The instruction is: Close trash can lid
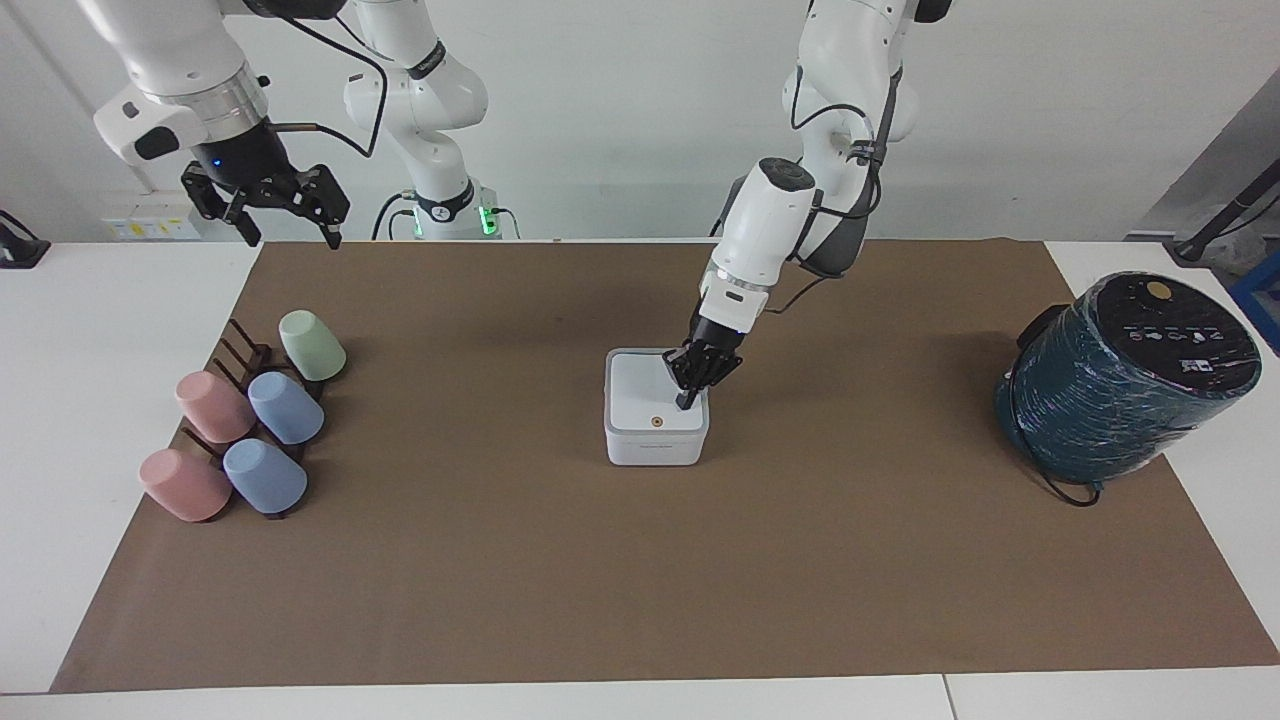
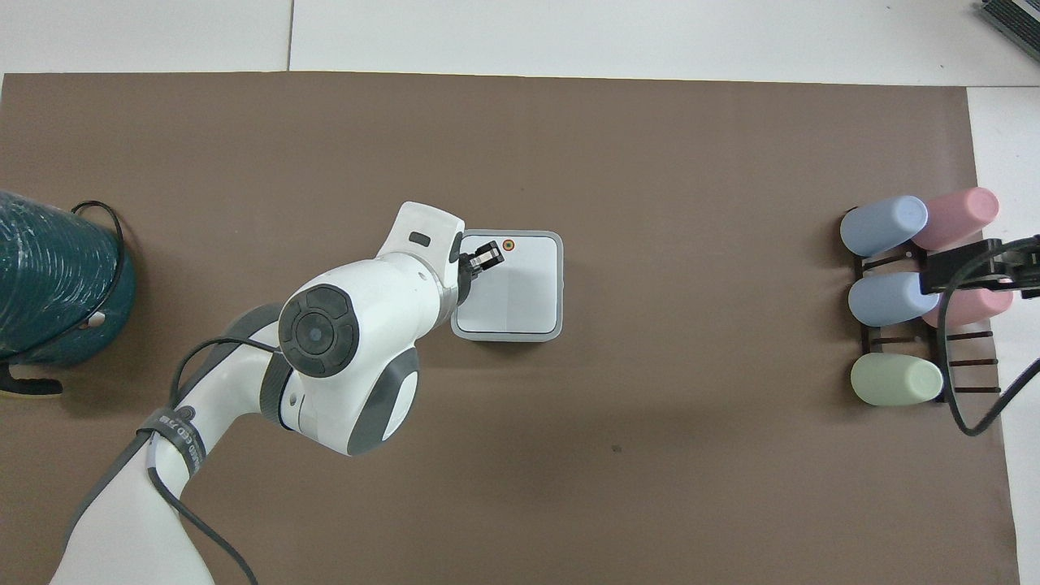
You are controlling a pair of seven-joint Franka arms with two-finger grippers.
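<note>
The small white trash can (image 1: 655, 448) stands in the middle of the brown mat. Its lid (image 1: 637, 392) (image 2: 524, 284) lies flat on top, grey rim all round, with the orange dot (image 1: 655, 422) (image 2: 509, 244) at the edge farthest from the robots. My left gripper (image 1: 686, 400) (image 2: 490, 253) is shut, its tip pressed down on the lid next to the dot, at the edge toward the left arm's end. My right gripper (image 1: 290, 235) hangs open and holds nothing, high over the cup rack at the right arm's end, where that arm waits.
A dark rack (image 1: 240, 350) (image 2: 902, 341) holds several pastel cups standing upside down at the right arm's end. A large dark teal cylinder (image 1: 1120, 390) (image 2: 49, 284) with a black top and a cable stands at the left arm's end. Brown mat (image 1: 640, 580) covers the table.
</note>
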